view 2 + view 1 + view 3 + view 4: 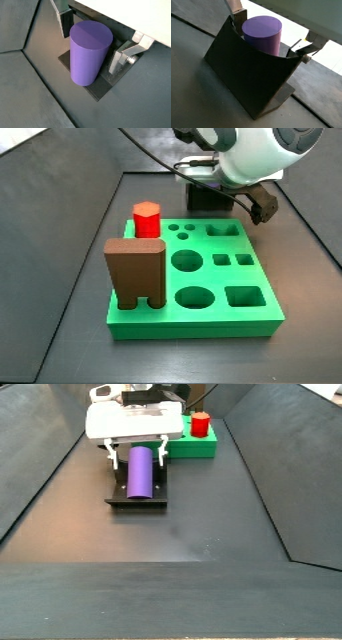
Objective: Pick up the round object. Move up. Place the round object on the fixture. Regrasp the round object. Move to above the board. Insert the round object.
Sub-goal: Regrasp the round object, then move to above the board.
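While the round object (90,52) lies cradled on the fixture (248,75), the gripper (100,42) straddles its far end with jaws spread, not clamping, so regrasp seems in hand; next, close squarely on it.

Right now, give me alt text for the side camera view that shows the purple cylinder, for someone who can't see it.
A purple round object lies lengthwise on the dark fixture on a grey floor, with the white gripper at its far end, a finger on either side. Behind sits the green board holding a red peg.
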### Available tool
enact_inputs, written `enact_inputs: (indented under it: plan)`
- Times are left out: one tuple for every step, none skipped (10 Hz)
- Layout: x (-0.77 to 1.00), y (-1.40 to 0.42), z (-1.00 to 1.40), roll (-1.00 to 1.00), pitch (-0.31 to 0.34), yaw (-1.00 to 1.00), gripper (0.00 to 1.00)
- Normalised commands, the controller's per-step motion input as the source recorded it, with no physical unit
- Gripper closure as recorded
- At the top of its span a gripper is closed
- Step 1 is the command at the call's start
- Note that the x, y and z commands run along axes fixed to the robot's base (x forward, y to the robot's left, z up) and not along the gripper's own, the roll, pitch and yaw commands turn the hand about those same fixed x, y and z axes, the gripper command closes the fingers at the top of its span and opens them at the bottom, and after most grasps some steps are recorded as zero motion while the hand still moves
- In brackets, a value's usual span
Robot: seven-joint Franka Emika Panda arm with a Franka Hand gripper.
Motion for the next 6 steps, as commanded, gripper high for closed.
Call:
enact_inputs:
  plan:
    - [0.01, -0.01, -0.17, 0.05, -0.035, -0.02, 0.00]
    - [0.01, -0.01, -0.17, 0.05, -0.034, -0.02, 0.00]
    - [0.01, -0.01, -0.17, 0.05, -0.034, -0.02, 0.00]
    - [0.01, -0.01, -0.17, 0.05, -0.034, -0.01, 0.00]
    - [0.00, 0.00, 0.00, 0.00, 0.000, 0.00, 1.00]
    - [-0.09, 0.01, 1.00, -0.08, 0.102, -0.11, 1.00]
